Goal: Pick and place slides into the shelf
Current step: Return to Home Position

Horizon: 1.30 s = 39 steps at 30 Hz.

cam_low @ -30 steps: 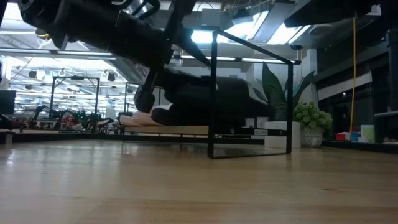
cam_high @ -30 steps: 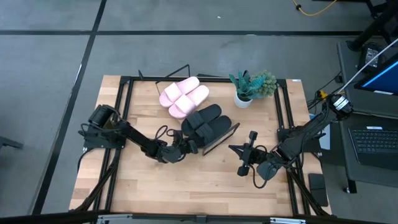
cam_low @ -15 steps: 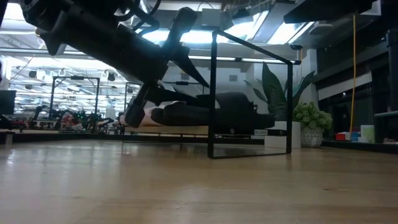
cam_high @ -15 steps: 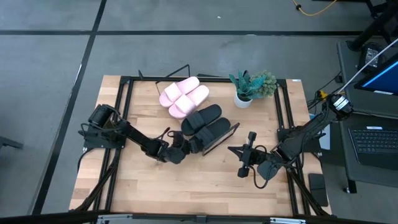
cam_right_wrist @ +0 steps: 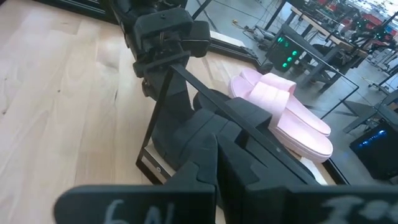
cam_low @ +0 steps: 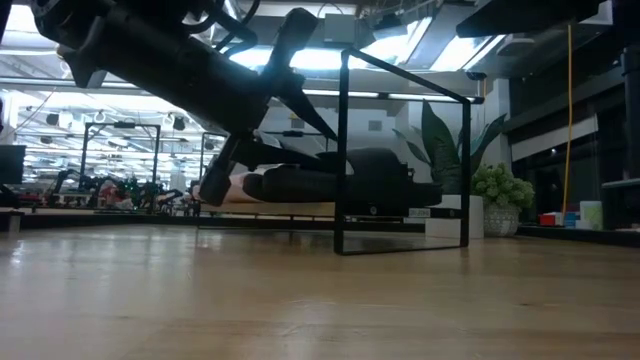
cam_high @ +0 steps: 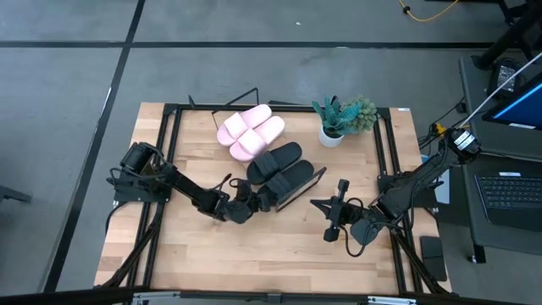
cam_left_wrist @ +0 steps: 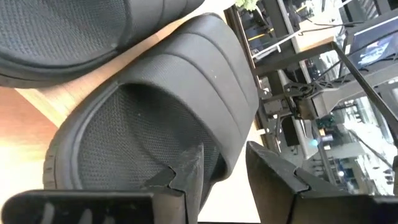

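Both pale pink wide-strap slides [cam_high: 250,131] and matte black wide-strap slides [cam_high: 281,167] lie on the slanted light-wood wire-frame shelf [cam_low: 342,150]. Left tool [cam_left_wrist: 225,165] is released, straddling the nearer black slide [cam_left_wrist: 155,93]; it should back straight out without snagging. Right tool [cam_right_wrist: 216,152] is clenched empty and waits at the surface's right.

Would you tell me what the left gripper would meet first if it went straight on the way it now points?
The nearer black slide: the left gripper points at its strap from very close, though the exact gap is unclear.

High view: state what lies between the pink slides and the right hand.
Between the pink slides and the right hand lie the black slides on the shelf, seen in the high view.
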### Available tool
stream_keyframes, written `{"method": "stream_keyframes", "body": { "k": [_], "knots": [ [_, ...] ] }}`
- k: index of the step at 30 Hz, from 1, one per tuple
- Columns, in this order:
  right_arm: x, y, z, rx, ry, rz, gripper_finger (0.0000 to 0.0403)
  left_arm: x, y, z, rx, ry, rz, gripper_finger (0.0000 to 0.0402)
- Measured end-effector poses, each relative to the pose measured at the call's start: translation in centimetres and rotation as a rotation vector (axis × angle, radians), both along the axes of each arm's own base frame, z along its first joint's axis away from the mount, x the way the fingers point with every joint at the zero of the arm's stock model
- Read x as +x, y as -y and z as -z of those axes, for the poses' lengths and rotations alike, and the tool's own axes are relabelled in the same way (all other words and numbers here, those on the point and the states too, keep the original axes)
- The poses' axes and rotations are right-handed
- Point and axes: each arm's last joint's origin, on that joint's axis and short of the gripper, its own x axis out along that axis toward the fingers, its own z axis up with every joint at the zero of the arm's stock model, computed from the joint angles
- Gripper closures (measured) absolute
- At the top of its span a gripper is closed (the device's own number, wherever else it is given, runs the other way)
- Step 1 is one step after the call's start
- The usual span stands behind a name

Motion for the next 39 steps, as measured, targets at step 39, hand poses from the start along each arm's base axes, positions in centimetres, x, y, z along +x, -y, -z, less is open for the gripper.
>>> {"method": "stream_keyframes", "body": {
  "k": [39],
  "knots": [
    [-0.1, -0.5, -0.4, 0.016, 0.035, -0.024, 0.0400, -7.2, 3.5, -10.8, 0.766, -0.246, 0.364, 0.0290]
  ]
}}
